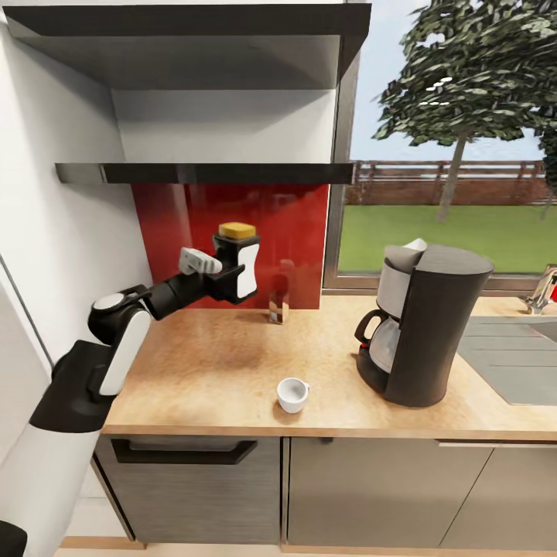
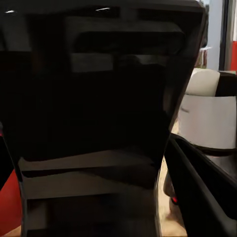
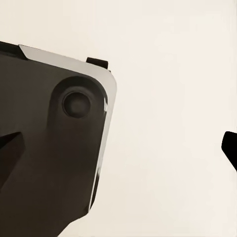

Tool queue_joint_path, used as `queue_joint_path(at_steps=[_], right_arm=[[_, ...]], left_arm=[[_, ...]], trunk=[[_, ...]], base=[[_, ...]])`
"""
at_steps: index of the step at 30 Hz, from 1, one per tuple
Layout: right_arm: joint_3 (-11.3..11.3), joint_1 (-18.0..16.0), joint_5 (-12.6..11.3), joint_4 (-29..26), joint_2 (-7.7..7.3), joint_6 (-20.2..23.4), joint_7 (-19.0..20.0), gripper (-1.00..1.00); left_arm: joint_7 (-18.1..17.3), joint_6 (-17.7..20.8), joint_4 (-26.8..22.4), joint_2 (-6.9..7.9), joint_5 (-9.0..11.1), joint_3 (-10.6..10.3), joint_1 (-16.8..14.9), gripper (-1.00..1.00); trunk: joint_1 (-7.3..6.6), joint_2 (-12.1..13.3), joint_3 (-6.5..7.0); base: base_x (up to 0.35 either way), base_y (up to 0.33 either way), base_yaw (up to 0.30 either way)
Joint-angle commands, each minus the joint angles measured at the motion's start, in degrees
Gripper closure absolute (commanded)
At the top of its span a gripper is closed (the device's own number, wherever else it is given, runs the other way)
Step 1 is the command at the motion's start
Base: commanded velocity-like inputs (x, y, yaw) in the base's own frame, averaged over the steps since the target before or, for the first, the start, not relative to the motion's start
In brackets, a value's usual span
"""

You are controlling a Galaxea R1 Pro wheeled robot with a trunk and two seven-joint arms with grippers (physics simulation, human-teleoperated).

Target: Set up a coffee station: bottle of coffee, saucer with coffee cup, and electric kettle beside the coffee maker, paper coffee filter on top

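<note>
My left gripper (image 1: pixel 222 268) is shut on the bottle of coffee (image 1: pixel 246 271), a dark jar with a yellow lid and white label. It holds the jar upright in the air before the red backsplash, below the kitchen shelf (image 1: pixel 209 172) and above the kitchen countertop (image 1: pixel 209 363). In the left wrist view the dark jar (image 2: pixel 98 123) looms very close. The coffee maker (image 1: pixel 429 325) stands on the countertop to the right, with something white poking up at its top (image 1: pixel 415 245). The white coffee cup (image 1: pixel 292 394) sits near the front edge. My right gripper (image 3: pixel 118 150) hangs open against a cream wall.
An inset steel sink (image 1: pixel 514 360) and its tap (image 1: pixel 541 290) lie right of the coffee maker. A small glassy object (image 1: pixel 278 305) stands at the backsplash. A second shelf (image 1: pixel 193 31) hangs higher up. A window is behind the coffee maker.
</note>
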Motion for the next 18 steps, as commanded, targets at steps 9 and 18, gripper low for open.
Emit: queue_joint_path(at_steps=[9,18], right_arm=[[0.16,-0.07,-0.25,-1.19,-0.07,-1.06,-0.17,-1.00],[0.44,-0.05,0.30,-3.37,-0.49,-2.70,-0.18,-1.00]], left_arm=[[0.19,-6.19,2.27,0.69,-1.56,-0.97,3.64,1.00],[0.56,-7.82,6.90,0.69,-1.71,-1.02,4.35,1.00]], trunk=[[0.00,-0.05,-0.07],[0.00,-0.05,-0.07]], base=[[0.000,0.000,0.000],[0.000,0.000,0.000]])
